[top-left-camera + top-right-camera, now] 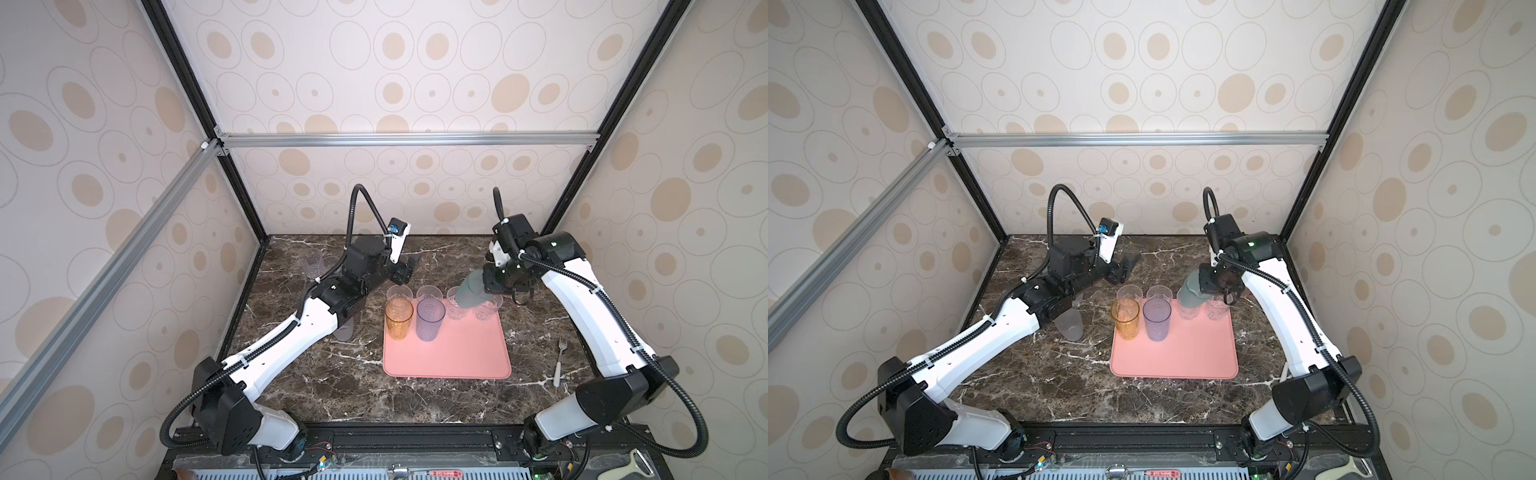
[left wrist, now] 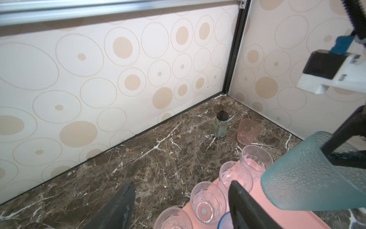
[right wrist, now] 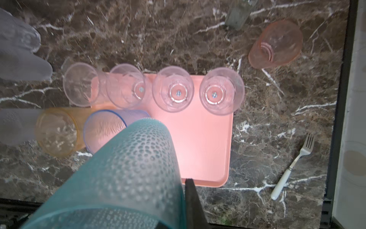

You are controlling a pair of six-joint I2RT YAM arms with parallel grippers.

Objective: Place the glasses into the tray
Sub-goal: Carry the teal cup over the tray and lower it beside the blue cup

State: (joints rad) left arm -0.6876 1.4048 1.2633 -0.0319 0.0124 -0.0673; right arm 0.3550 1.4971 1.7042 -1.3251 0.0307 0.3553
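Step in hand: I judge I am carrying the teal glass (image 3: 126,168) over to stand it in the tray (image 1: 457,357).
Right gripper (image 1: 490,286): clamped tight on the teal glass's wall near the mouth. One finger seems to sit inside, though the wrist view is too blurred to be sure.
Teal glass: in the air and tipped well over, its base pointing toward the left arm, above the tray's far right part.
Tray: four short clear glasses (image 3: 173,89) line the far edge. The amber glass (image 1: 398,318) and blue-purple glass (image 1: 430,319) stand in front of them on the left. The near half is bare.
Left gripper (image 1: 408,268): jaws apart and empty, hovering just beyond the tray's far left corner.
Doing it well: I would turn the wrist to bring the base down before descending. I would aim for the bare spot beside the blue-purple glass, stay clear of the clear ones below, and let go only once the base sits flat.
Not yet in: the pink glass (image 3: 275,45) beside the jar (image 2: 221,125), and a frosted glass (image 1: 344,330) on the surface.
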